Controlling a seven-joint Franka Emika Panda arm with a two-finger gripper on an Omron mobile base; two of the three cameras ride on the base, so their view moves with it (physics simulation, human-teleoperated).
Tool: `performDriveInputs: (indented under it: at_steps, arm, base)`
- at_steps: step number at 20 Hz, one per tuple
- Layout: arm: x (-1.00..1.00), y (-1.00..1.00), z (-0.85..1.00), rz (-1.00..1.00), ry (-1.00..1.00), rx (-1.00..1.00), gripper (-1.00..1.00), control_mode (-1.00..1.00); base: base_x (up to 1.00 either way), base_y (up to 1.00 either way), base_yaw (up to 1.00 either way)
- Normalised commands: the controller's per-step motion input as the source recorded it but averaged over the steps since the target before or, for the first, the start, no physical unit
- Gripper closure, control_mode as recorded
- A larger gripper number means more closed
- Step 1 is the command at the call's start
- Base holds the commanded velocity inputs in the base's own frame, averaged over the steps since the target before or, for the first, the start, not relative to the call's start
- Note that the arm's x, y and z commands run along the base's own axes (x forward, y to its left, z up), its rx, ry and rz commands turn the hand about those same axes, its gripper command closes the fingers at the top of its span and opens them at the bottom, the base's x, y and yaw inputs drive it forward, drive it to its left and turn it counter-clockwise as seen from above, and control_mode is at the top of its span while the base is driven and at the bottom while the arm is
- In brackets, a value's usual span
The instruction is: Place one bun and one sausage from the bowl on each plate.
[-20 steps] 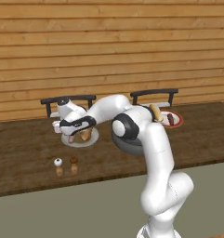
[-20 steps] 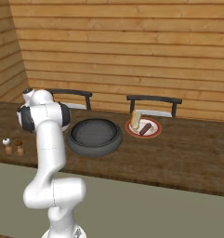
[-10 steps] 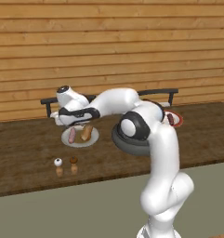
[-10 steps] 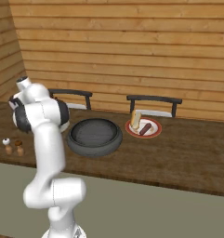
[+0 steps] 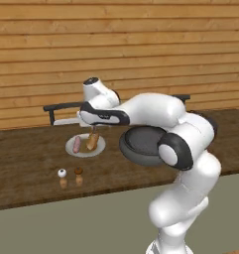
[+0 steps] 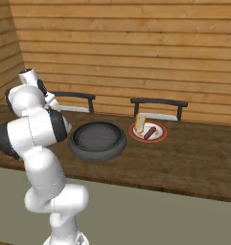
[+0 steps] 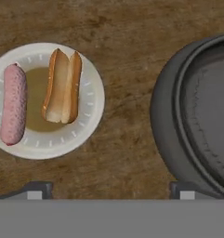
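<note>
Our gripper (image 7: pixel 108 188) hangs spread wide, empty, above the desk (image 7: pixel 127 28); its fingertips are cut off. Left plate (image 7: pixel 88 116) holds bun (image 7: pixel 62 86) and sausage (image 7: pixel 13 104); bowl (image 7: pixel 167 121) right, cropped. We read no writing.

A simulated kitchen. Behind everything, a wall (image 5: pixel 116 44) of horizontal light-brown wooden planks spans the view; in the right base view a second planked wall (image 6: pixel 1 52) meets it at the left corner. A long dark-brown wooden counter (image 5: pixel 27 163) runs against the wall. Two dark chair backs (image 6: pixel 159 103) rise at the counter's far edge. The front panel below its near edge is flat grey-olive. Light is even.
</note>
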Motion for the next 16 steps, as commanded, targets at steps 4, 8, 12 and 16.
performDriveInputs:
  at_steps: [4,8,12,16]
  arm:
    - [-0.99,-1.0,0.73,-0.09,0.01,0.12,-1.0,-1.0]
    - [-0.99,-0.99,0.77,-0.1,0.03,0.13,-1.0,-1.0]
    - [-1.0,-1.0,0.7,-0.11,0.02,0.15,-1.0,-1.0]
    - [-1.0,-1.0,0.59,-0.06,0.01,0.1,-1.0,-1.0]
  base:
    - [0.0,0.0,0.0]
    - [0.0,0.0,0.0]
    - [0.0,0.0,0.0]
    - [0.0,0.0,0.0]
